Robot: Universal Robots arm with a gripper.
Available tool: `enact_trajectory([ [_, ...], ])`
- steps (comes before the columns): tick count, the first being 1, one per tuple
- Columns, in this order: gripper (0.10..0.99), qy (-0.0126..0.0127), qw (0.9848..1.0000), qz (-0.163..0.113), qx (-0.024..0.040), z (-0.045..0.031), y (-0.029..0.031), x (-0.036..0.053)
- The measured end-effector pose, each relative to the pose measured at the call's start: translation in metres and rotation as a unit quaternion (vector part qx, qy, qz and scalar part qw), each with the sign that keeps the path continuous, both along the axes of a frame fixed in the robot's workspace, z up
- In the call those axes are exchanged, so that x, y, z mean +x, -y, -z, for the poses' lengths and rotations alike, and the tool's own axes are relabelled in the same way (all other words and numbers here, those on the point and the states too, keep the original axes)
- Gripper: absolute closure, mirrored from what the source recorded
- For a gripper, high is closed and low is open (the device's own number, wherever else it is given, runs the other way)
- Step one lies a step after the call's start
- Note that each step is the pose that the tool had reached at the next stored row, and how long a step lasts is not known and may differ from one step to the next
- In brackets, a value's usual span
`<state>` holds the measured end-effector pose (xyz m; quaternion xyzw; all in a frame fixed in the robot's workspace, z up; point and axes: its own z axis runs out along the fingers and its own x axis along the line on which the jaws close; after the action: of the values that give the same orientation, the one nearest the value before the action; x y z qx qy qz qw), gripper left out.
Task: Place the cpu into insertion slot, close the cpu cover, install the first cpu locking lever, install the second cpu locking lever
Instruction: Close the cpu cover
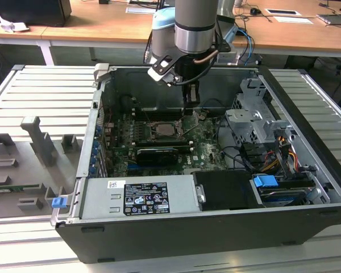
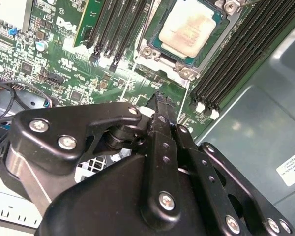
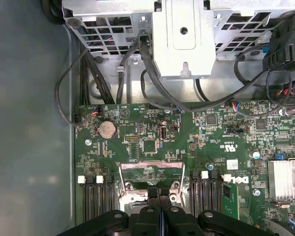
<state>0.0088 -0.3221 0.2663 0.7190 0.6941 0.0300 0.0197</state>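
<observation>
**Chip seated, cover up:** Inside an open computer case (image 1: 227, 233), we see the cpu (image 2: 188, 27) lying flat in the insertion slot (image 2: 143, 51), its pale top face marked with tan smears. The cpu cover (image 3: 152, 166) stands raised off the slot on its hinge, and the green motherboard (image 3: 152, 132) shows through its open window.

Print is plentiful. White lettering runs across the motherboard beside the slot, and a small white sticker (image 3: 232, 164) sits on the board near it. A second sticker (image 2: 292, 169) clings to the case wall beyond the memory slots (image 2: 236, 61) that flank the slot. A large black-and-white label (image 1: 145, 198) covers much of the power supply (image 1: 182, 196), well apart from the slot.

The arm (image 1: 196, 25) drops straight down into the case with its wrist vertical. The gripper (image 1: 191, 98) points at the board just beside the slot, on the exterior view's right of it. In the first wrist view its fingers (image 3: 154, 196) are pressed together, tip against tip. We cannot tell whether they touch the board.
</observation>
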Motion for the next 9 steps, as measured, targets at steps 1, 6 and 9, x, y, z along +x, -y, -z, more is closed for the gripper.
enact_trajectory([
  [1,0.98,0.0,1.0,0.0,0.0,0.0,0.0,0.0003],
  [6,0.98,0.0,1.0,0.0,0.0,0.0,0.0,0.0023],
  [9,0.98,0.0,1.0,0.0,0.0,0.0,0.0,0.0036],
])
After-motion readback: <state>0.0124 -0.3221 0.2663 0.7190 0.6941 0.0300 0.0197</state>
